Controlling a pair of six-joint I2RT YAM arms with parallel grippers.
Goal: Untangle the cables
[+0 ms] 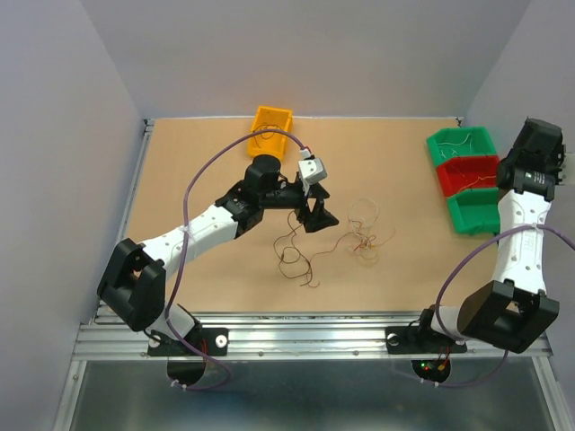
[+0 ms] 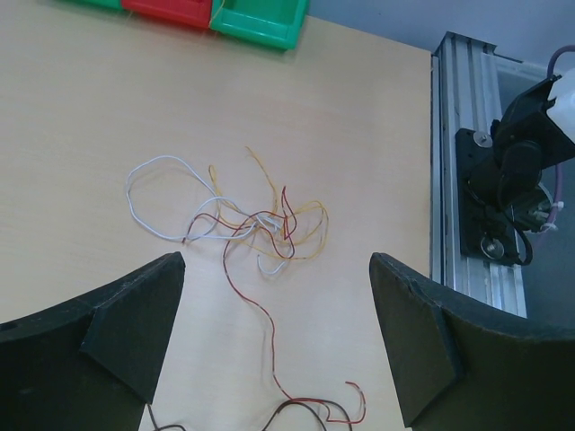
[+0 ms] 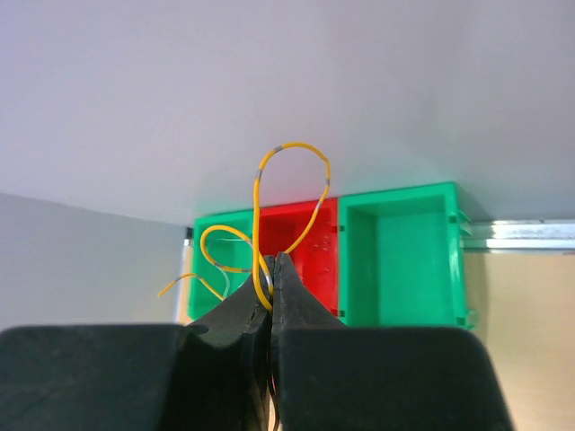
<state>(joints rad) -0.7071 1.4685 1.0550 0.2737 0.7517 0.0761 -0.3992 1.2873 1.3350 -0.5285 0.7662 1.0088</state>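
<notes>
Hovering over the table (image 1: 404,278) with its jaws wide apart and nothing between them, the left gripper (image 2: 274,301) faces the tangle (image 2: 256,224), which lies just ahead of the fingertips and slightly left of their midline in the wrist view. In the top view the same tangle (image 1: 364,235) sits on the open board to the right of the left gripper (image 1: 316,215), between it and the bins (image 1: 463,175), near the first and well apart from the second. The knot spreads crosswise to the approach: a white loop (image 2: 157,193) at one end, yellow loops (image 2: 301,211) at the other. A red wire (image 2: 260,314) leaves the knot and trails back toward the gripper, running lengthwise between the two fingers. That strand is my guess for the easiest pick, since its long axis already runs along the gap between the jaws and a straight descent would bracket it.

The right gripper (image 3: 272,269) is pressed together on a yellow wire (image 3: 292,148), whose loops stand up above the fingertips. It hangs beside the red bin (image 3: 305,224), with green bins on either side. Seen from above, the right gripper (image 1: 537,148) is at the far right edge, so the left arm is plainly the nearer to the tangle. A few thin wires already lie in the bins and in the orange bin (image 1: 269,121)
</notes>
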